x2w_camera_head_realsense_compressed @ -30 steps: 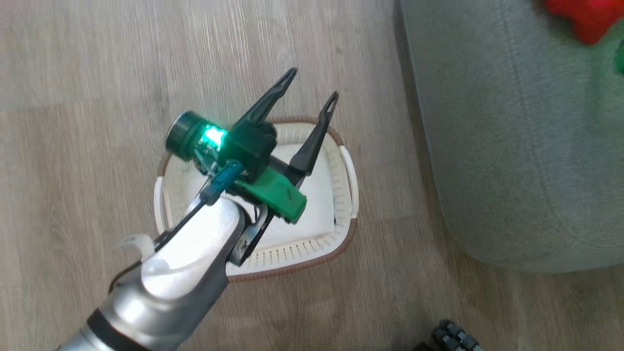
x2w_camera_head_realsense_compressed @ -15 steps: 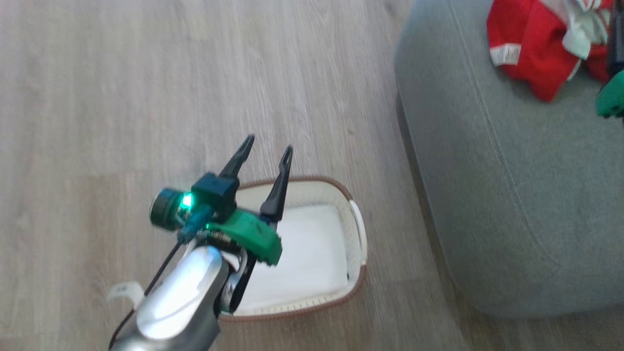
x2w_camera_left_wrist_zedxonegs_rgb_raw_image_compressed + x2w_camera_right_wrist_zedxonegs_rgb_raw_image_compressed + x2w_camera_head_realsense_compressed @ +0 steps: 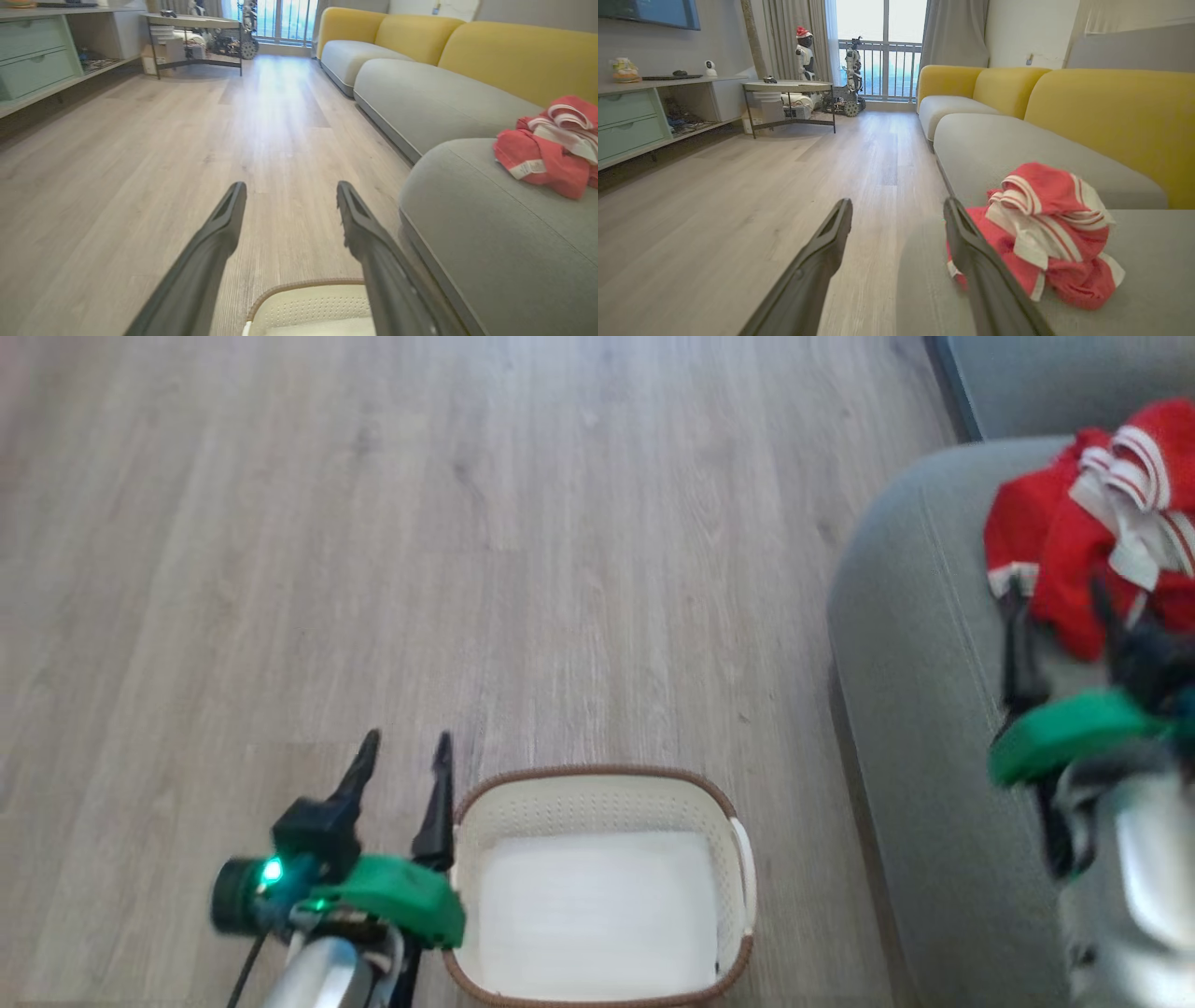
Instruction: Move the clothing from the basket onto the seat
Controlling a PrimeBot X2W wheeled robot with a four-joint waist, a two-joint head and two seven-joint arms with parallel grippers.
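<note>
Basket point(image 3: 597, 772) check first: its white floor is bare, nothing red in it, so by my reading the moving is done and the step in hand is getting clear cleanly. The clothing point(image 3: 1045, 228) lies in 1 crumpled red-and-white heap on the seat point(image 3: 924, 709), near the cushion's rounded front edge but fully on it. My right gripper point(image 3: 897, 203) is spread wide with nothing between its 2 fingers, and it hovers right beside the heap. From the wrist view 1 finger overlaps the near fold, and I cannot tell whether it touches. That's the spot to mind: I want to come away straight back along my own fingers, jaws wide, no sideways sweep, because a caught hem could drag the heap over the edge onto the floor point(image 3: 467, 523). Slow at first, then a look to confirm the cloth lies unmoved. My left gripper point(image 3: 407, 742) is spread apart too, empty, hanging over the floor just beside the basket's rim on its left. It has no job here, so the good move is to hold it off the rim and not nudge what looks like a light basket. If a fold does slide, I would pinch the bulk of the heap, not a loose stripe, and set it deeper on the cushion
</note>
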